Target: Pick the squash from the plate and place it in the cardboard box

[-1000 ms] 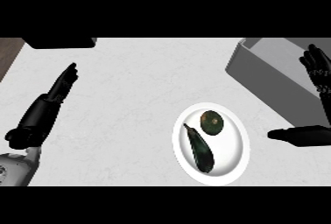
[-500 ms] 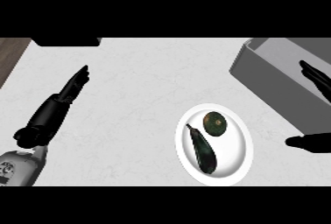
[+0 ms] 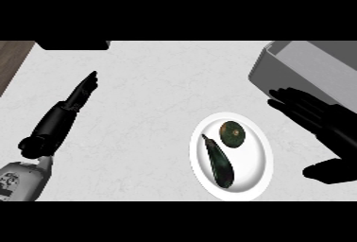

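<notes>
Squash (image 3: 233, 134) lies unhidden on the plate (image 3: 259, 176); right hand (image 3: 327, 127) fingers spread, wrist cut off.

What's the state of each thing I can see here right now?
Round green squash: on the plate, untouched.
Long dark eggplant: lying on the plate.
White oval plate: holding both vegetables.
Grey box: open-topped.
Left robot hand: open.
Right robot hand: open, holding nothing.

White marbled counter (image 3: 153, 85), wooden floor (image 3: 12, 56) beside
</notes>
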Tool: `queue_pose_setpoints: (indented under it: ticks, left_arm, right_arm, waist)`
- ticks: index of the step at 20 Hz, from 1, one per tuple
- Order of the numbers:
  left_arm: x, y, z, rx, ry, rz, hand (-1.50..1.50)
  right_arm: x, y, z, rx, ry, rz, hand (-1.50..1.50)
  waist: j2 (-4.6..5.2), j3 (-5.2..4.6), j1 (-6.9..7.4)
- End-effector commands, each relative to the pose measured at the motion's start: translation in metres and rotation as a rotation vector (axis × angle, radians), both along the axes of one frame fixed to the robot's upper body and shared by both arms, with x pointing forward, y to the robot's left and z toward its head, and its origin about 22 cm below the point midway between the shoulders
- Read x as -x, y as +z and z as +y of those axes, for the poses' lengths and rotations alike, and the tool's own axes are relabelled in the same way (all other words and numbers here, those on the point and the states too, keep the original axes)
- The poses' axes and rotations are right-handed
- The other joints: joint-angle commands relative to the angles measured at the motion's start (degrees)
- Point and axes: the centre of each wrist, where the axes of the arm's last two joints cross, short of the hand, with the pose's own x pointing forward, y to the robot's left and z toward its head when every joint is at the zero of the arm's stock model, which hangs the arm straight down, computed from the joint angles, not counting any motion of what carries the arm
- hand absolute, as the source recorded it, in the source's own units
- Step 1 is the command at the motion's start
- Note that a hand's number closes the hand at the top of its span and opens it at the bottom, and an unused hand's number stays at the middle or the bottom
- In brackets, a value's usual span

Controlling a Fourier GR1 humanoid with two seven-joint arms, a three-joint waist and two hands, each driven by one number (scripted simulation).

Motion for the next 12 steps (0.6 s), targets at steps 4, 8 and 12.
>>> queue_pose_setpoints:
  ticks: [4, 8, 12]
  left_arm:
    - [0.005, -0.009, -0.009, 0.004, -0.007, 0.006, 0.00]
    - [-0.003, -0.005, 0.012, -0.011, 0.001, -0.001, 0.00]
    - [-0.004, 0.005, -0.011, -0.008, -0.012, 0.007, 0.00]
  right_arm:
    - [0.033, 0.004, 0.063, 0.214, -0.074, 0.026, -1.50]
    - [0.035, 0.001, 0.090, 0.270, -0.128, 0.066, -1.50]
    - [0.041, -0.005, 0.117, 0.274, -0.140, 0.115, -1.50]
  waist:
    - [-0.13, 0.03, 0.08]
    - [0.05, 0.07, 0.10]
    - [0.06, 0.11, 0.16]
